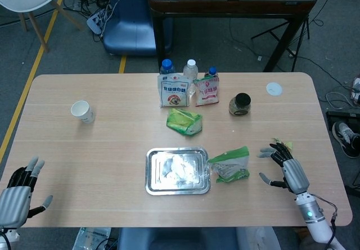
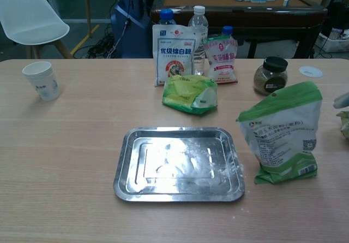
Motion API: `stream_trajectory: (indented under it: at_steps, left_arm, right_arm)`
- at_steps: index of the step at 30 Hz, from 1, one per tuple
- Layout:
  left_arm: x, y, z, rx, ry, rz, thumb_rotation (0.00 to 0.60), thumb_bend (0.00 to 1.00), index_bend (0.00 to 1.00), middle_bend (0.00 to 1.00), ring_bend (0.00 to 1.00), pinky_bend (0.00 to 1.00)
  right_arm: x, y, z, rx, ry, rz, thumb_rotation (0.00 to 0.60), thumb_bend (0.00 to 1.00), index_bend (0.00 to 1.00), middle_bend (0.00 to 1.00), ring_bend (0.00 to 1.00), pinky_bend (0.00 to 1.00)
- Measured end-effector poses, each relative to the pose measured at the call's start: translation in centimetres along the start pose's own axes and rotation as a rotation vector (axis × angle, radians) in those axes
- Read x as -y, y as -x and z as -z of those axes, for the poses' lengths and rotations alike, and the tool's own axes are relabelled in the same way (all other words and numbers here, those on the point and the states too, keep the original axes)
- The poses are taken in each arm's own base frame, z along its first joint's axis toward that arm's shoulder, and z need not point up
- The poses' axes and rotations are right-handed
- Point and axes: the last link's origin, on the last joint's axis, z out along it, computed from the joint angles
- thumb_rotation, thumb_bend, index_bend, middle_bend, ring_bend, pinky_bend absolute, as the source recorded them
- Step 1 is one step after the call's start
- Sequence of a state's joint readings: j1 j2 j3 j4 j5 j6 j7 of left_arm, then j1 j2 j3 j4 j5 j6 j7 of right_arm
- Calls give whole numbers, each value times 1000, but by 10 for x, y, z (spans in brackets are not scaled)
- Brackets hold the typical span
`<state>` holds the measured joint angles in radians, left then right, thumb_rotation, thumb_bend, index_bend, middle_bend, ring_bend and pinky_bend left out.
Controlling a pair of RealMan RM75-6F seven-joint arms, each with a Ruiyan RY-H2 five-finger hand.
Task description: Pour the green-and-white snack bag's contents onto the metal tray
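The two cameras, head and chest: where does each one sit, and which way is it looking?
Head view: sits high, looking steeply down on the whole wooden table; shows the left hand and right hand, both holding nothing, fingers apart.
Chest view: sits low at the table's near edge, looking forward across it toward a white chair; only a sliver of the right hand shows at the frame's edge.
Both share the rectangular metal tray, the upright green-and-white snack bag beside it, and the white paper cup.
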<state>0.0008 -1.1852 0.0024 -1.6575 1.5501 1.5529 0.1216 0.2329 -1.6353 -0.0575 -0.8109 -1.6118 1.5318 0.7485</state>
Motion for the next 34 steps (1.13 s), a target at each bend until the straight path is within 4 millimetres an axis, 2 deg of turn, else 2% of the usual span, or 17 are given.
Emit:
stream_trajectory:
  at_steps: [8, 22, 26, 34]
  left_arm:
    - [1, 2, -3, -5, -1, 1, 600, 229, 21, 0, 82, 57]
    - [2, -1, -4, -32, -5, -7, 600, 229, 21, 0, 82, 57]
    - [2, -4, -4, -41, -5, -9, 600, 229, 21, 0, 82, 57]
    - [1, -4, -5, -38, -5, -11, 600, 229, 21, 0, 82, 57]
  right_arm:
    - [3, -27, 22, -29, 88, 167, 600, 283, 328, 264, 106, 49]
    - [32, -95, 52, -63, 269, 376, 600, 282, 277, 220, 63, 50]
    - [37, -103, 53, -62, 283, 397, 600, 282, 277, 220, 63, 49]
    - [42, -101, 50, -47, 273, 399, 600, 281, 277, 220, 63, 49]
